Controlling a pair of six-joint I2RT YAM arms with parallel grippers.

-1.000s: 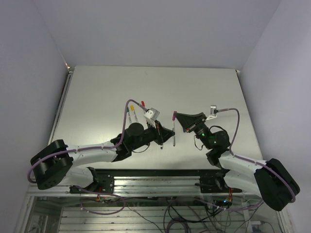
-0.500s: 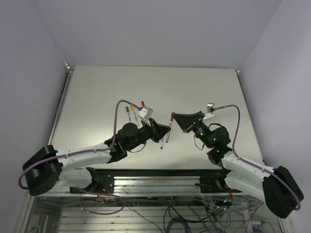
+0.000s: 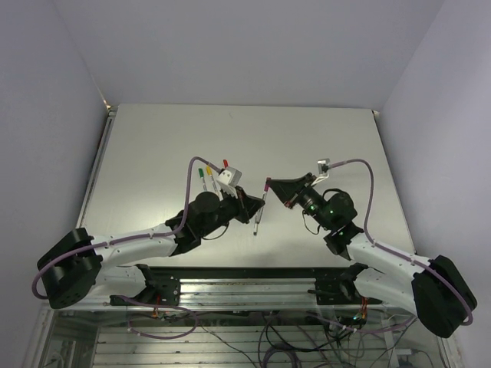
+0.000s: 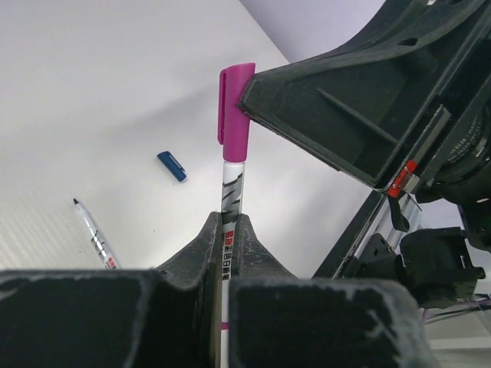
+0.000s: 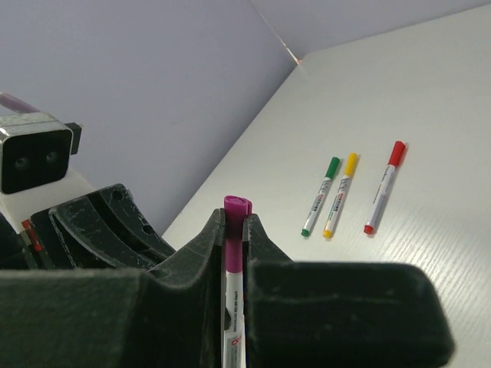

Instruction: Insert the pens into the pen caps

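While left gripper point(image 4: 228, 228) clamps the purple pen point(image 4: 232, 180) | purple cap point(image 4: 235, 103) at 12 o'clock on pen's long axis; pinched in right gripper point(image 5: 234, 224) | next: press axially

I saw a pale grey-white rectangular table top point(image 3: 153, 146) with a matte surface, and the light on it was soft and even, without hard shadows. Plain lavender-grey walls closed it on three sides: a back wall point(image 3: 245, 46), a left wall point(image 3: 38, 138) and a right wall point(image 3: 445, 138). A thin silver metal rail point(image 3: 96, 165) ran along the table's left edge. At the near edge was a shiny metal frame point(image 3: 253, 291).
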